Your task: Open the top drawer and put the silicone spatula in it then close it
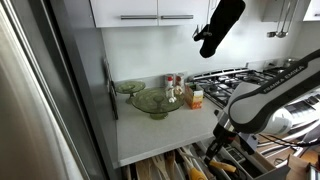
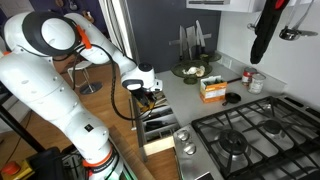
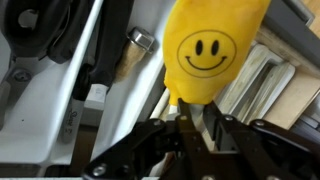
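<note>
The white robot arm [image 2: 60, 60] leans down beside the white counter [image 1: 160, 135]. Its black pincer [image 3: 195, 125] is closed on the silicone spatula [image 3: 207, 50], clamping the thin neck just below the broad yellow-orange head, which has a smiley face printed on it. The top drawer [image 2: 160, 124] is pulled well out below the counter edge. Its inner dividers and some utensils show in both exterior views [image 1: 190, 160]. The pincer [image 2: 152, 93] holds the spatula just above the open drawer, over its long compartments [image 3: 270, 85]. I cannot tell whether the spatula touches anything inside. On the counter behind stands a green glass bowl [image 1: 152, 101], with a gas hob [image 2: 245, 135] alongside.
</note>
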Available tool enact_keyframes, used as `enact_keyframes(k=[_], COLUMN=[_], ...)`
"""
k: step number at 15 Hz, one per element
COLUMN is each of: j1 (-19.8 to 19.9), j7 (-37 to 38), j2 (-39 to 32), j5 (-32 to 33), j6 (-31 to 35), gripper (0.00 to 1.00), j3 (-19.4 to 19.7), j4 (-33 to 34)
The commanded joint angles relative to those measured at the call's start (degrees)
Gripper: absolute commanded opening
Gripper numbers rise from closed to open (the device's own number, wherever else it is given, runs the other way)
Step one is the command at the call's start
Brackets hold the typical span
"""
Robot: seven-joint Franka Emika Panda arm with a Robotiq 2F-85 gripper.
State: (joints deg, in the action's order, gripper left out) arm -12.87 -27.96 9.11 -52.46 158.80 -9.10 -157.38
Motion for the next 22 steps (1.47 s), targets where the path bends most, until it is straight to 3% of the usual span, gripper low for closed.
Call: enact_keyframes(k=[1, 11, 12, 14, 20, 22], j1=[-0.32, -1.62, -1.53, -1.48, -1.68, -1.77], j7=[3.32, 1.88, 1.41, 2.11, 5.7, 6.5], j2=[-3.29, -12.17, -12.52, -13.12, -11.69, -10.78], j5=[-2.11, -15.38, -16.46, -16.82, -13.72, -11.81], j6=[5.61, 10.19, 9.78, 10.32, 13.6, 15.09], gripper=[0.05, 0.05, 0.45, 0.53, 0.97, 1.0], j3=[-0.79, -1.69, -1.73, -1.78, -1.49, -1.41], j4=[1.12, 10.14, 10.69, 11.01, 8.69, 7.57])
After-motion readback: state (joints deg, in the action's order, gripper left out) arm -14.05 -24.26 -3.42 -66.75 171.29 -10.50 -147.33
